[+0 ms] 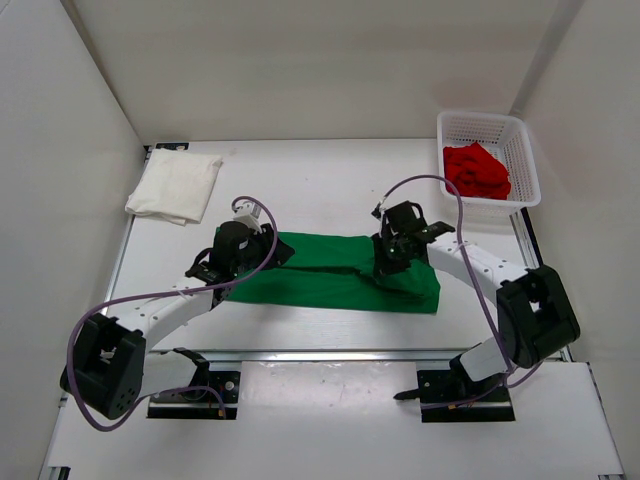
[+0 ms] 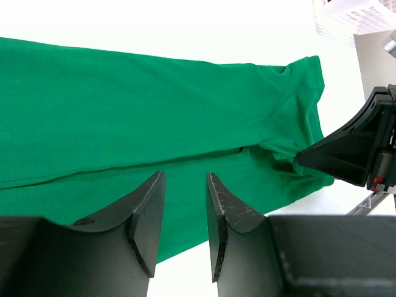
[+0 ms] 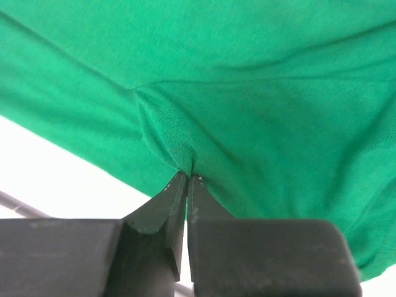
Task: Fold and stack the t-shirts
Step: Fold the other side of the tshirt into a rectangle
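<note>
**Pinched at the right end, waiting on the left**

Gripping a small ridge of the green t-shirt with the right tool, jaws pressed together on the cloth near the shirt's right end. Holding the left tool over the opposite end, jaws parted and nothing between them. Cannot tell whether it touches the fabric.

Lying flat in the middle of the bench, narrowed into a long band. Long axis running left to right, dipping a little toward the near edge on the right. Seen from above: one tool at each end of that band, each arm nearer its own end.

Probably mid-fold. Calls for a new grip before any lift: let go with the right tool and move it to the shirt's right edge, while the left tool moves toward the middle. Risks a skewed or dragged fold if pulled from the right side alone.

Elsewhere: white t-shirt laid in a rough fold at the far left corner, well apart from the green one. Red t-shirt crumpled inside the basket at the far right, not yet folded.
</note>
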Motion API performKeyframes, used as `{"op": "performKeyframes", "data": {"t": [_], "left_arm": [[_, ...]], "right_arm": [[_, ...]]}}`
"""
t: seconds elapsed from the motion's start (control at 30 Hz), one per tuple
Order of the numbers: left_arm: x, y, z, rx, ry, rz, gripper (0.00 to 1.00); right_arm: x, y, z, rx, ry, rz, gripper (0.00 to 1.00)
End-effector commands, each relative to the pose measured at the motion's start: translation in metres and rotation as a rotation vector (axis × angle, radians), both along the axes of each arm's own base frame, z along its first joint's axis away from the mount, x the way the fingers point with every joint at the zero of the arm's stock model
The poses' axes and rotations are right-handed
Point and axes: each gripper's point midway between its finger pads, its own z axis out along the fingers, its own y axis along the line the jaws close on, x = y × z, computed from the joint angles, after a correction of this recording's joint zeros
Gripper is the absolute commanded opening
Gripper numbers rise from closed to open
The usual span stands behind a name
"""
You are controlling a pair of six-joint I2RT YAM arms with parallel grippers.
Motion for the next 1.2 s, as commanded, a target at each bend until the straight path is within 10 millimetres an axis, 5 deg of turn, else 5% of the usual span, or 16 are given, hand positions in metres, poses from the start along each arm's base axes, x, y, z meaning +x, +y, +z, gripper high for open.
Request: {"op": "performKeyframes", "data": {"t": [0.0, 0.17, 0.27, 0.4, 0.53, 0.67, 0.73, 0.83, 0.9, 1.07, 1.17], "left_arm": [[-0.001, -0.006, 0.018, -0.040, -0.029, -0.030, 0.43], [-0.005, -0.004, 0.023, -0.056, -0.025, -0.037, 0.43], [-0.003, 0.002, 0.029, -0.067, -0.031, -0.031, 0.43], [0.003, 0.009, 0.037, -0.068, -0.043, -0.016, 0.44], [0.006, -0.002, 0.048, -0.082, -0.058, -0.039, 0.44], [-0.007, -0.048, 0.047, -0.079, -0.040, -0.177, 0.44], [-0.023, -0.079, 0.033, -0.049, -0.012, -0.255, 0.44], [-0.042, -0.111, 0.014, -0.038, 0.025, -0.326, 0.43], [-0.050, -0.130, 0.010, -0.039, 0.031, -0.366, 0.42], [-0.068, -0.170, -0.021, -0.014, 0.101, -0.441, 0.44], [-0.068, -0.178, -0.036, -0.019, 0.133, -0.434, 0.47]], "right_arm": [[-0.015, 0.006, 0.011, 0.082, 0.095, 0.047, 0.01], [-0.038, 0.023, 0.014, 0.155, 0.179, 0.144, 0.08], [-0.056, 0.041, 0.016, 0.191, 0.213, 0.220, 0.33], [-0.063, 0.050, 0.027, 0.189, 0.182, 0.243, 0.36], [-0.020, 0.020, 0.050, 0.204, 0.021, 0.068, 0.29], [0.046, -0.042, 0.053, 0.274, -0.133, -0.250, 0.09], [0.074, -0.075, 0.050, 0.341, -0.217, -0.399, 0.17], [0.089, -0.107, 0.039, 0.345, -0.244, -0.539, 0.32], [0.100, -0.110, 0.042, 0.351, -0.261, -0.550, 0.38], [0.108, -0.123, 0.019, 0.336, -0.210, -0.620, 0.39], [0.110, -0.129, 0.008, 0.323, -0.207, -0.649, 0.36]]}}
